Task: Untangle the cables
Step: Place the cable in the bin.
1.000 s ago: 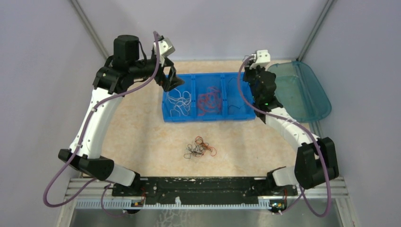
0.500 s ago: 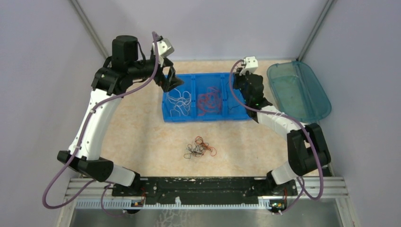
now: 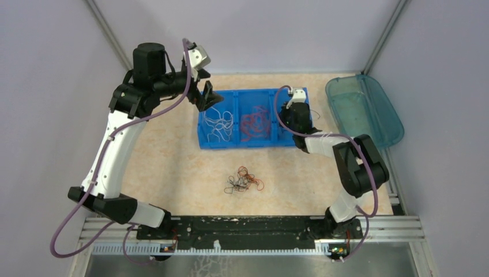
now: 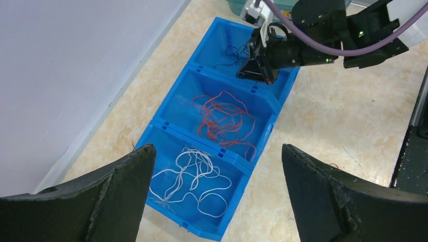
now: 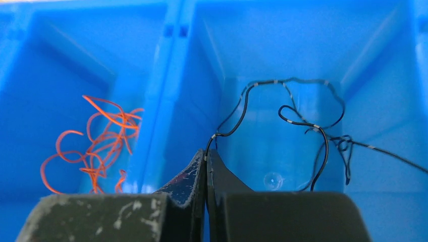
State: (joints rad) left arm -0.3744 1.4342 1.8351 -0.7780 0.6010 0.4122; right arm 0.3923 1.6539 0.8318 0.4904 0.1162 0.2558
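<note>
A small tangle of black and red-orange cables lies on the table in front of a blue three-compartment bin. White cables fill its left compartment, red-orange cables the middle one, and black cables the right one. My left gripper hangs open above the white compartment, holding nothing. My right gripper is down inside the right compartment, shut on one black cable that rises from its fingertips. From above, the right gripper sits over the bin's right end.
A teal translucent tray lies at the back right beside the bin. Grey walls close in the left, back and right. The arm bases and a black rail run along the near edge.
My right arm has swung left from beside the teal tray and lowered its gripper into the bin's right compartment. The left gripper has barely shifted.
</note>
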